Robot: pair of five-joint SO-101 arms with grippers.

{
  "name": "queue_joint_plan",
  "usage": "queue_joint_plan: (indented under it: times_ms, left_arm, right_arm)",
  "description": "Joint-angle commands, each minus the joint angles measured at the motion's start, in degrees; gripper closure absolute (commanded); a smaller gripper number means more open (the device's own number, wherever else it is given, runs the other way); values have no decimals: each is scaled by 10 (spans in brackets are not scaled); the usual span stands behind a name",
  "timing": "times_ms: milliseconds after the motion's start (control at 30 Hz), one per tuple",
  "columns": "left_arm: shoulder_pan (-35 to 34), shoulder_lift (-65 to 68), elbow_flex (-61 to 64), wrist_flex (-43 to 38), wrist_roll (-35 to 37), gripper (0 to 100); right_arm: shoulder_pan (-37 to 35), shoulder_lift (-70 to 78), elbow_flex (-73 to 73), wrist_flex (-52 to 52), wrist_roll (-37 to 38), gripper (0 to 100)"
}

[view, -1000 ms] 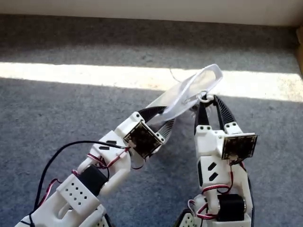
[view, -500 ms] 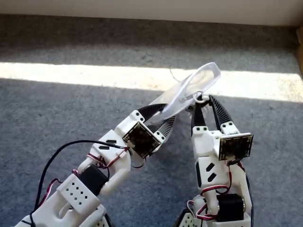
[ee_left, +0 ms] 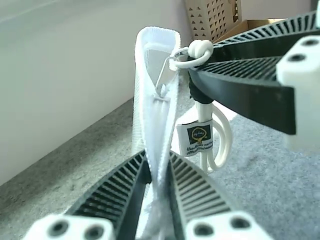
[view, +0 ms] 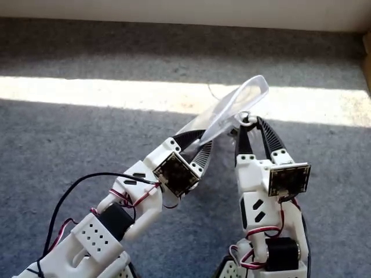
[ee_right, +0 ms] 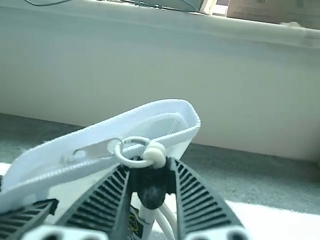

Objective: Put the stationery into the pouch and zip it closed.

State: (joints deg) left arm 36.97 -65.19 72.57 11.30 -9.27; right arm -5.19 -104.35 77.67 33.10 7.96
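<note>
Left fingers (view: 186, 138) are clamping the pouch (view: 235, 104), its length running toward 1 o'clock, right fingers (view: 270, 138) pinching the zipper pull (view: 249, 120).

Grey carpet (view: 69, 145) — bright sunlight band (view: 87, 92) across it; pale wall (view: 174, 11) along far edge; perforated cardboard box (ee_left: 210, 17) by wall.

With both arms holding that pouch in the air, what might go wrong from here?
The right gripper pinches only the zip pull cord, which may slip out. The left gripper clamps just a thin edge of the pouch, so a hard tug might free it and drop the pouch.
</note>
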Motion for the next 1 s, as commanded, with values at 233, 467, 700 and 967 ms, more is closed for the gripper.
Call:
queue_joint_plan:
  times_ms: [233,467,700,967]
  left_arm:
    - [6,-36,-15,44,4,994]
    - [6,-117,-14,105,4,994]
    - [6,-147,-7,128,4,994]
    - [-16,-176,2,128,4,994]
  right_arm:
    - [65,-8,-9,-22,2,992]
    - [101,-8,-7,-50,1,992]
    - [101,-8,-7,-50,1,992]
    - [147,-8,-9,-51,-27,992]
